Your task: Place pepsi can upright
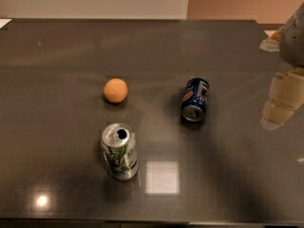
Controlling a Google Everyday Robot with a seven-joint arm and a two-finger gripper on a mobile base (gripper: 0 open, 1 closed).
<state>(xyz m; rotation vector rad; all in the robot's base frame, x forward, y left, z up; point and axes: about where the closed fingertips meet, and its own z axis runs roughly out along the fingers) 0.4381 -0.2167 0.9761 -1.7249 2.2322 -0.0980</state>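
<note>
The pepsi can [194, 99] is dark blue with a red-white-blue logo. It lies on its side on the dark table [213, 175], right of centre, with one silver end facing the camera. My gripper [278, 113] hangs at the right edge of the view, above the table and well to the right of the can. It holds nothing and does not touch the can.
A silver-and-green soda can [119, 152] stands upright at the front left of centre, its top opened. An orange ball-like fruit [116, 90] lies behind it. The table's far edge meets a wall; its front edge runs along the bottom of the view.
</note>
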